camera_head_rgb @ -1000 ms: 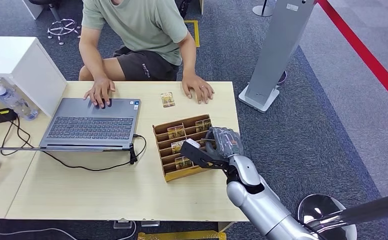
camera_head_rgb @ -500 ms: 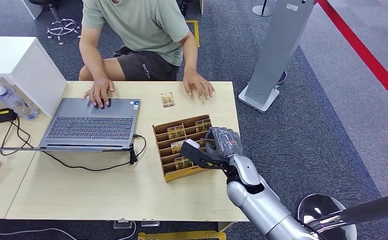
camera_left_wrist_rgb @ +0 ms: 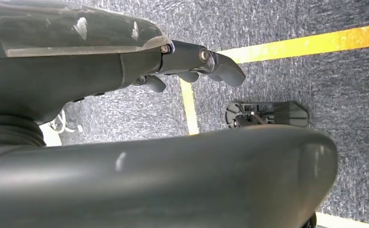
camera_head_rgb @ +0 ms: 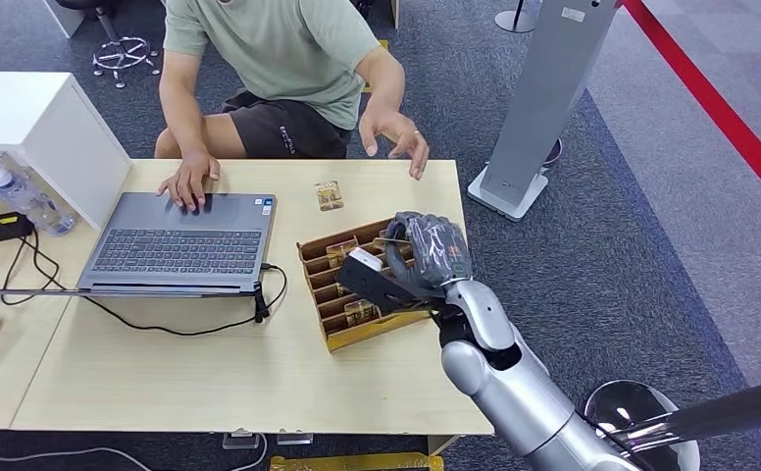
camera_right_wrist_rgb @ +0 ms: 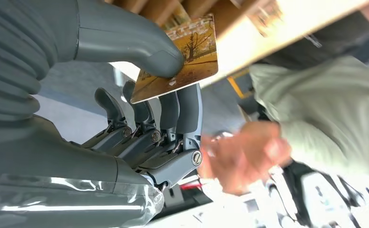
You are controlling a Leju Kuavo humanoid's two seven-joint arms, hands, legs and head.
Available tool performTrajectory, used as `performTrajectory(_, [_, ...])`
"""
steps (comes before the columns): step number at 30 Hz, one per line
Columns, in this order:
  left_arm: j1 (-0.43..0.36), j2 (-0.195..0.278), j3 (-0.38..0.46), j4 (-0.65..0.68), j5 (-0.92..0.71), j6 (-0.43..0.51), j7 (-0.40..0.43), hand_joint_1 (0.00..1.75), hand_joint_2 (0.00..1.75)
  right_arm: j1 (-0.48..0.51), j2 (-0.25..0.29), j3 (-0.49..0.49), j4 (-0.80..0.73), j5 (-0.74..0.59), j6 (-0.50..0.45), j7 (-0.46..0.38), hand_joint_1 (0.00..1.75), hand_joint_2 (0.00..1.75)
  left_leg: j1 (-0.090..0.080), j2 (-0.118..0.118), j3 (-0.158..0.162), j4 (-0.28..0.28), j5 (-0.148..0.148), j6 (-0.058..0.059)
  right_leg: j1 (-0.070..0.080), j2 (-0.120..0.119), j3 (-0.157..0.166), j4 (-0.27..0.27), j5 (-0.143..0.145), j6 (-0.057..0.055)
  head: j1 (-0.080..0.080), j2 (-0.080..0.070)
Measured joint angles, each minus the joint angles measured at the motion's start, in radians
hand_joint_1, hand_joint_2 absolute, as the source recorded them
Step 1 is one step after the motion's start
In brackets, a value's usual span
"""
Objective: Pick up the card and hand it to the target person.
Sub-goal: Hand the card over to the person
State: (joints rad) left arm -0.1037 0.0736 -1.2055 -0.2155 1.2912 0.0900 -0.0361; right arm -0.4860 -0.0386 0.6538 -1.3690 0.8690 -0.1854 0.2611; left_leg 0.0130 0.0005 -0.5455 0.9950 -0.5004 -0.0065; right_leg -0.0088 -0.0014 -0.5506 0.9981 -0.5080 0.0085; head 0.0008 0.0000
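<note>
Your left hand [camera_left_wrist_rgb: 192, 61] hangs idle over the floor, fingers open and empty. Your right hand [camera_head_rgb: 426, 257] pinches the card [camera_right_wrist_rgb: 180, 64] between thumb and fingers above the card tray [camera_head_rgb: 329, 337] near the table's right edge — carry it level toward the person's raised hand [camera_head_rgb: 393, 130] at the far edge. The card's print is easy to see — only the person's hand is blurred.

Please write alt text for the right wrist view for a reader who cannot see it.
The robot's right hand pinches a yellow-orange picture card under its thumb. A person's blurred open hand reaches towards it, beside a green shirt.
</note>
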Motion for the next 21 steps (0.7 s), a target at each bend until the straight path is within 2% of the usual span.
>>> performTrajectory(9, [-0.001, 0.0, -0.001, 0.0, -0.014, 0.0, -0.008, 0.0, 0.0, -0.089, 0.002, 0.004, -0.034, -0.027, -0.008, -0.036, 1.45, 1.75, 0.0, 0.0, 0.0, 0.0, 0.0, 0.0, 0.0, 0.0, 0.0, 0.0, 0.0, 0.0, 0.0, 0.0])
performTrajectory(21, [-0.007, 0.0, -0.002, 0.0, -0.015, -0.004, -0.008, 0.0, 0.0, -0.215, 0.054, 0.03, 0.16, -0.058, -0.119, -0.109, 1.45, 1.75, 0.0, 0.0, -0.001, 0.0, 0.0, 0.0, 0.0, 0.0, 0.0, 0.001, 0.0, 0.0, 0.0, 0.0])
